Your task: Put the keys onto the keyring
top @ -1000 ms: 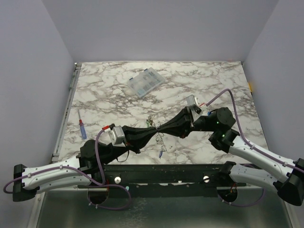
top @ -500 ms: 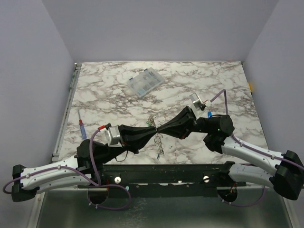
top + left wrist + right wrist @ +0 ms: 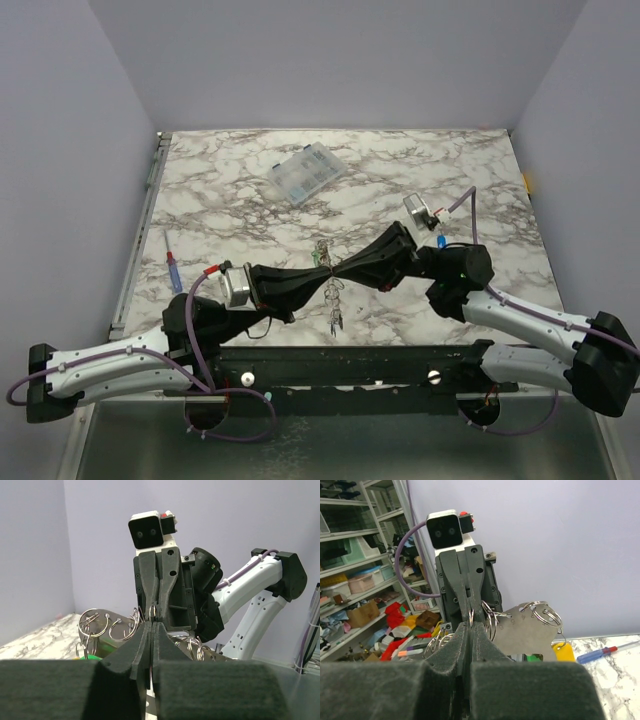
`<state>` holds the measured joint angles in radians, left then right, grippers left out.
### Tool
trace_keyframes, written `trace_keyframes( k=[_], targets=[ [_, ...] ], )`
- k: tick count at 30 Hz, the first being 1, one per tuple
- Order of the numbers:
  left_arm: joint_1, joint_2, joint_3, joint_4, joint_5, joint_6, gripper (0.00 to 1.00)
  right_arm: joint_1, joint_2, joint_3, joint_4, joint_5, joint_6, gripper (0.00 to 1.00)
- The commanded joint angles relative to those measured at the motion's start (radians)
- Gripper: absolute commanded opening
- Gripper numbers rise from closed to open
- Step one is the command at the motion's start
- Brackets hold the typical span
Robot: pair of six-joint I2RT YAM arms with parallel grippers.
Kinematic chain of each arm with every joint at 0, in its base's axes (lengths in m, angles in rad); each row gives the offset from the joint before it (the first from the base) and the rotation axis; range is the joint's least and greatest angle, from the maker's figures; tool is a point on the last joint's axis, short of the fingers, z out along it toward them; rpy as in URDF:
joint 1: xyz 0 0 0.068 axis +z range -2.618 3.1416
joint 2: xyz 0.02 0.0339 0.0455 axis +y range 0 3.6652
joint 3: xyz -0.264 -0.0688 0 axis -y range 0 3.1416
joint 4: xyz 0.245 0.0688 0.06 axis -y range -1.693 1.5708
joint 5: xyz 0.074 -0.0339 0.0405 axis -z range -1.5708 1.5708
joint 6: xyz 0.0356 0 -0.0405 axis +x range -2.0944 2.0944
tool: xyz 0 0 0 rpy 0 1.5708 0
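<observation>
Both grippers meet tip to tip above the middle of the table. The keyring (image 3: pixel 530 627) is a flat grey metal plate with several split wire rings through its holes, and it shows as a small bunch (image 3: pixel 323 250) from above. My left gripper (image 3: pixel 151 625) is shut on a thin ring of it. Facing it, my right gripper (image 3: pixel 471 623) is shut on a ring too. A yellow-headed key (image 3: pixel 563 651) and a green-headed key (image 3: pixel 534 657) hang from the plate. More rings and keys (image 3: pixel 333 312) dangle below the fingertips.
A clear plastic compartment box (image 3: pixel 307 172) lies at the back of the marble table (image 3: pixel 240 200). The red-and-blue screwdriver (image 3: pixel 172 262) lies near the left edge. A small blue item (image 3: pixel 441 241) sits by the right wrist. Purple walls close in three sides.
Both wrists have risen a little. The dangling bunch now hangs lower beneath the fingertips. Both grippers stay tip to tip.
</observation>
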<state>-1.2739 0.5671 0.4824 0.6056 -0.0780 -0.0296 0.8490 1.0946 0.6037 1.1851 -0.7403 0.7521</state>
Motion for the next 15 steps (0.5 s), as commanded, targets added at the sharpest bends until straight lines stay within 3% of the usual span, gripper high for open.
trace_keyframes(
  k=[1,6,12,15],
  targets=[
    [-0.001,0.044,-0.001,0.046,0.003,0.018,0.00,0.018,0.025,0.004,0.003,-0.051,0.005,0.01],
    [-0.002,0.046,-0.006,0.050,-0.045,0.009,0.00,0.018,0.004,0.014,-0.071,-0.067,-0.035,0.02],
    [-0.002,0.037,-0.005,0.023,-0.059,-0.011,0.00,0.018,-0.061,0.027,-0.236,-0.049,-0.148,0.34],
    [-0.001,0.024,-0.007,0.010,-0.056,-0.019,0.00,0.018,-0.096,0.051,-0.358,-0.043,-0.226,0.37]
  ],
)
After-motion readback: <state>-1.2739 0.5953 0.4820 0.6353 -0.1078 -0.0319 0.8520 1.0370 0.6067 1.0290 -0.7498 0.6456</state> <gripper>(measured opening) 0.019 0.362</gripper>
